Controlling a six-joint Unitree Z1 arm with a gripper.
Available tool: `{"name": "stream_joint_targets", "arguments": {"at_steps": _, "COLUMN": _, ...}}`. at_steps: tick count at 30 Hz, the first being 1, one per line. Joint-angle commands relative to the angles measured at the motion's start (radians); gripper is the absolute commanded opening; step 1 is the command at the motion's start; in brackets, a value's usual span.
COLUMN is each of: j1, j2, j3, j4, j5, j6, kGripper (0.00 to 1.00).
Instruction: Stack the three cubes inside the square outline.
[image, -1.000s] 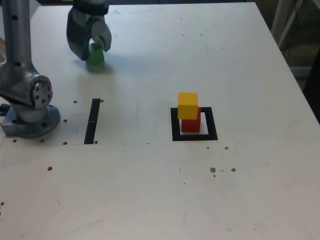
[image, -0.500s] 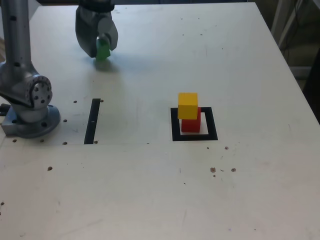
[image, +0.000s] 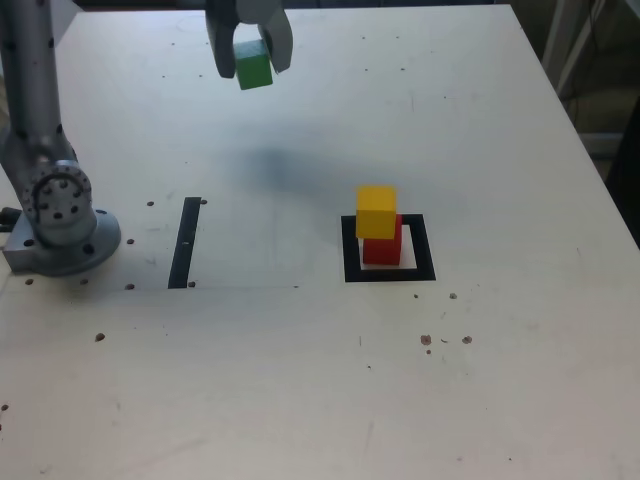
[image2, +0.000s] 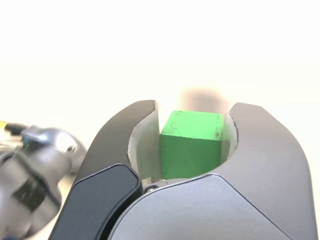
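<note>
My gripper (image: 252, 60) hangs in the air over the far part of the table, shut on the green cube (image: 254, 67). The wrist view shows that green cube (image2: 191, 144) clamped between both grey fingers (image2: 140, 145), with my gripper (image2: 192, 135) closed around it. To the exterior view's right and nearer the camera, the yellow cube (image: 376, 211) sits on top of the red cube (image: 382, 246). That pair stands inside the black square outline (image: 350, 250), toward its front edge.
The arm's grey base (image: 60, 225) stands at the exterior view's left. A thin black strip (image: 185, 242) lies on the pale table (image: 300, 380) between the base and the square outline. Small dark specks dot the tabletop.
The gripper closed on the green cube where it sat at the far left, then lifted it off the table and carried it toward the exterior view's right.
</note>
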Motion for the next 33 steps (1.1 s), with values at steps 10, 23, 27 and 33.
{"name": "stream_joint_targets", "arguments": {"at_steps": 10, "j1": -0.395, "j2": 0.01, "j3": -0.197, "j4": 0.13, "j5": -0.03, "j6": -0.112, "kGripper": 0.06}}
{"name": "stream_joint_targets", "arguments": {"at_steps": 23, "j1": -0.686, "j2": 0.134, "j3": -0.327, "j4": 0.188, "j5": -0.029, "j6": -0.322, "kGripper": 0.06}}
{"name": "stream_joint_targets", "arguments": {"at_steps": 27, "j1": -0.7, "j2": 0.186, "j3": -0.355, "j4": 0.188, "j5": -0.033, "j6": -0.333, "kGripper": 0.06}}
{"name": "stream_joint_targets", "arguments": {"at_steps": 33, "j1": -0.716, "j2": 0.213, "j3": -0.366, "j4": 0.196, "j5": -0.04, "j6": -0.359, "kGripper": 0.06}}
